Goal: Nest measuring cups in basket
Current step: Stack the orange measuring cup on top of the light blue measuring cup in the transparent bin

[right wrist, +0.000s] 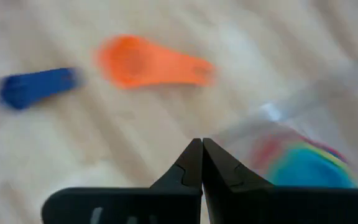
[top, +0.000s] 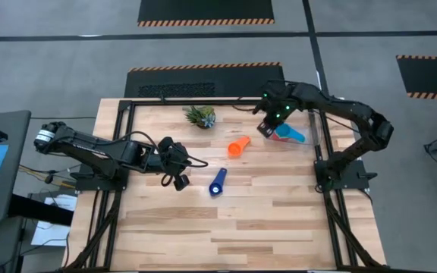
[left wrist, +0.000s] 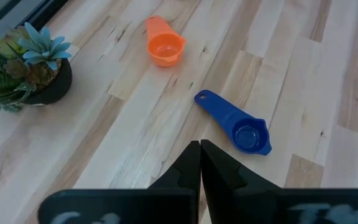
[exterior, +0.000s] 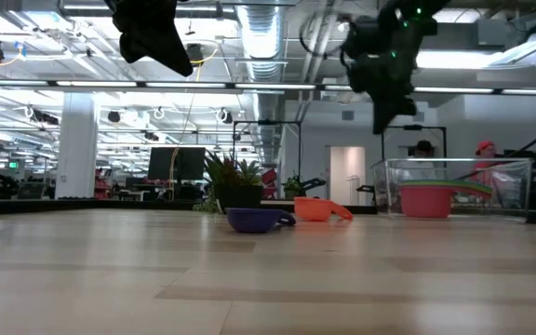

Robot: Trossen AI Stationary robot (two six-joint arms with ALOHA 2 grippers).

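Orange cup [top: 238, 146] and dark blue cup [top: 217, 183] lie loose — others nested in the clear basket [top: 313, 133].

A pale wooden table [top: 226, 227] carries four things. A potted plant [top: 201, 116] stands toward twelve o'clock. An orange cup [top: 238, 146] lies near centre, a dark blue cup [top: 217, 184] at its seven o'clock. The clear basket [top: 300, 130] sits at two o'clock.
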